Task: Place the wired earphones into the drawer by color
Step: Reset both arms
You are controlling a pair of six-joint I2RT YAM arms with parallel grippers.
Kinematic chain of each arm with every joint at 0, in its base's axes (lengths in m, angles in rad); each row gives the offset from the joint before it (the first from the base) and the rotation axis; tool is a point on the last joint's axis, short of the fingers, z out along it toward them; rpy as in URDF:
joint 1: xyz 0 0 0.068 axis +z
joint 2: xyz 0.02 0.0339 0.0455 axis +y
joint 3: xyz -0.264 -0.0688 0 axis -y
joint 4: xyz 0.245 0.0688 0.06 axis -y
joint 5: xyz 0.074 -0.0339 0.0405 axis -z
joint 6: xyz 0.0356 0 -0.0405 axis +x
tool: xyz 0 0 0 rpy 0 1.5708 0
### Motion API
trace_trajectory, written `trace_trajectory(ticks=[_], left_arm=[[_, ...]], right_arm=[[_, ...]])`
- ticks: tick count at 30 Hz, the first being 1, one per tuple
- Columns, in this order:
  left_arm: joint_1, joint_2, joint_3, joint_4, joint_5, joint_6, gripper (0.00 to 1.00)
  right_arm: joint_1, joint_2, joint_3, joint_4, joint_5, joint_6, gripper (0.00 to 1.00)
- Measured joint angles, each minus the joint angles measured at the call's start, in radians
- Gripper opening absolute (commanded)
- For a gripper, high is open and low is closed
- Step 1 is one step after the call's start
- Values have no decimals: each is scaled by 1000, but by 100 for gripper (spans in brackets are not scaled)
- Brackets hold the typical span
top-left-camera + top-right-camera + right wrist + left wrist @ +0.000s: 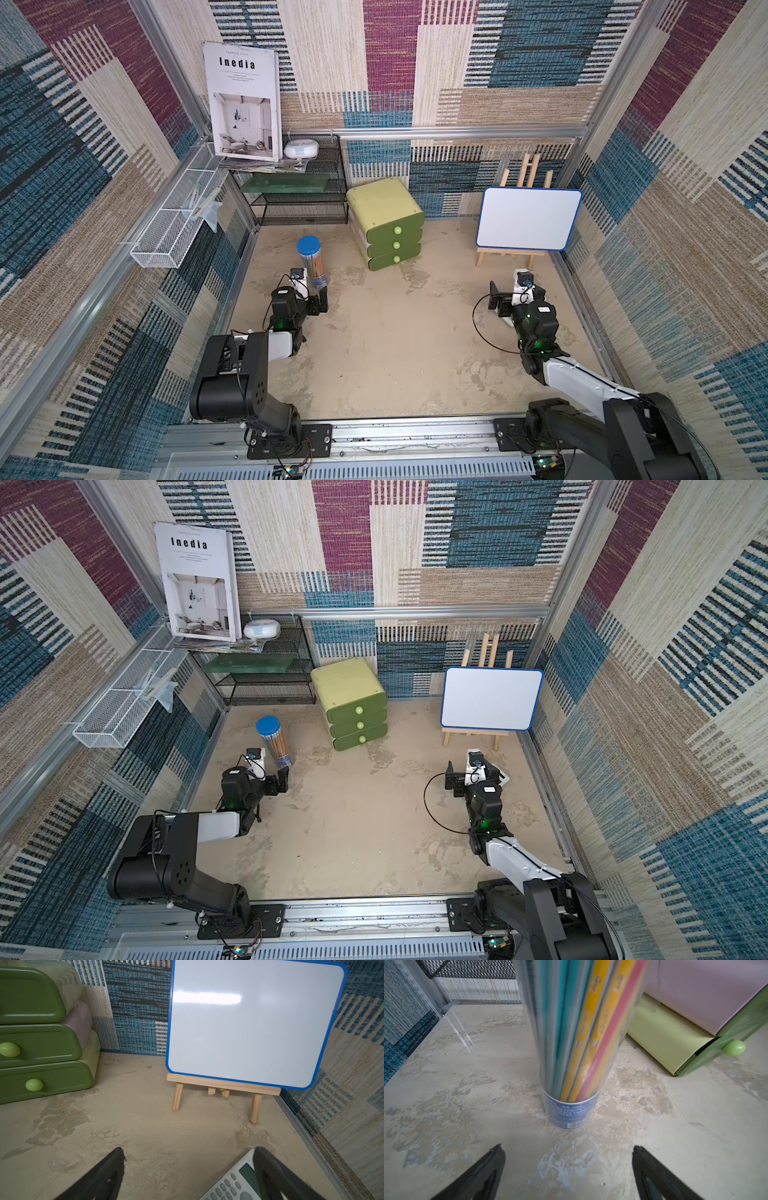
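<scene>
No wired earphones show in any view. The drawer unit (384, 224) (351, 700) is green, stands at the back middle, and has three drawers with pale green knobs, all shut. It also shows in the wrist views (675, 1043) (37, 1043). My left gripper (313, 291) (276, 777) (568, 1147) is open and empty, low over the table just in front of a clear tube of pencils (311, 262) (571, 1043). On the right side my right gripper (515, 291) (471, 771) (188, 1149) is open and empty, one finger over a calculator (232, 1184).
A blue-framed whiteboard (528, 218) on a wooden easel stands at the back right. A black mesh shelf (299, 199) with a magazine (243, 102) fills the back left corner. A white wire basket (174, 224) hangs on the left wall.
</scene>
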Motion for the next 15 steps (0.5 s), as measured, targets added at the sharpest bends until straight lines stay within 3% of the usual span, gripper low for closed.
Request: trace_trajectory(ticks=[5, 15], left_arm=[[-2, 0, 0, 0, -20, 0, 99], [-2, 0, 0, 0, -21, 0, 99]], right_arm=[[-47, 83, 2, 57, -33, -4, 99], [-163, 408, 0, 307, -116, 27, 99]])
